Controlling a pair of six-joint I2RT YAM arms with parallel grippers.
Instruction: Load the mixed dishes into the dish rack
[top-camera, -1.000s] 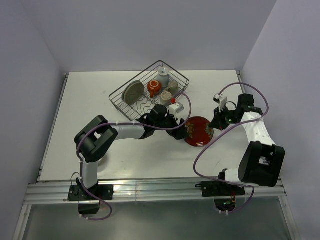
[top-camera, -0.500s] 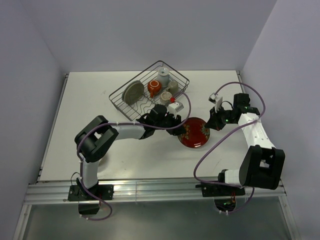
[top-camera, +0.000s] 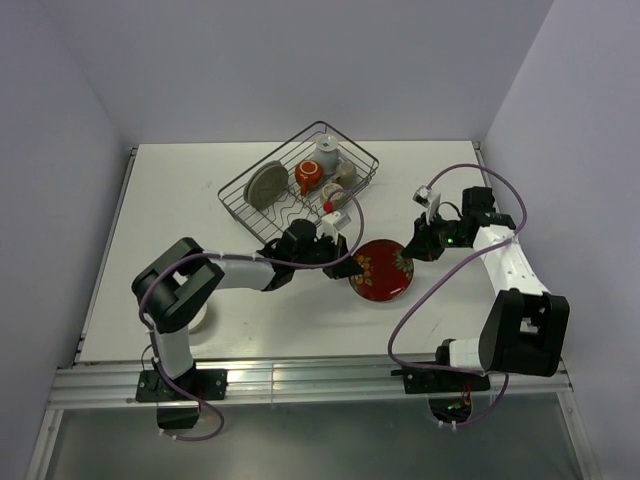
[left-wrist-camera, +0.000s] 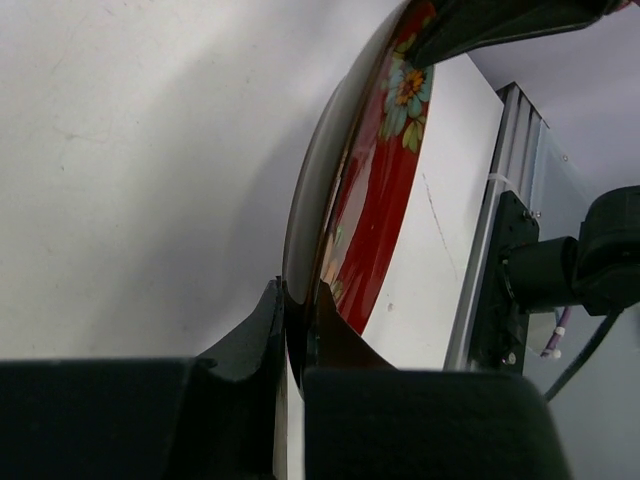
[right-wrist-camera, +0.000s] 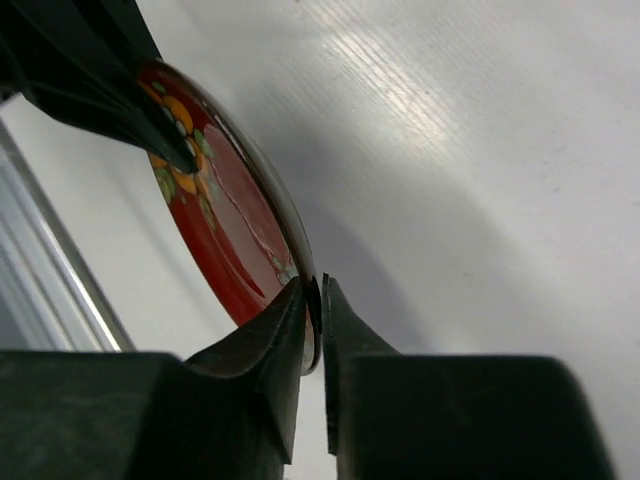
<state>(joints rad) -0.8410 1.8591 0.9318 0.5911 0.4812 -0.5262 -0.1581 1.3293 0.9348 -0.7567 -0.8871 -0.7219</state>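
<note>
The red floral plate (top-camera: 381, 269) hangs tilted just above the table, right of the dish rack (top-camera: 350, 143). My left gripper (top-camera: 343, 266) is shut on its left rim; in the left wrist view both fingers press the plate (left-wrist-camera: 380, 190) at the left gripper (left-wrist-camera: 298, 290). My right gripper (top-camera: 413, 248) straddles the opposite rim. In the right wrist view the right gripper (right-wrist-camera: 318, 285) has one finger on the plate (right-wrist-camera: 225, 210) and a thin gap at the other. The rack holds an olive-grey plate (top-camera: 266, 185), an orange-red mug (top-camera: 308, 176) and small cups (top-camera: 345, 172).
A pale cup (top-camera: 327, 152) stands at the rack's far corner. A pale dish edge (top-camera: 203, 320) peeks out beside the left arm's base. The table's near edge carries a metal rail (top-camera: 300, 380). Walls close in on three sides.
The left gripper has closed on the plate's rim. The plate and both grippers have shifted left. The right jaws have loosened from a tight grip.
</note>
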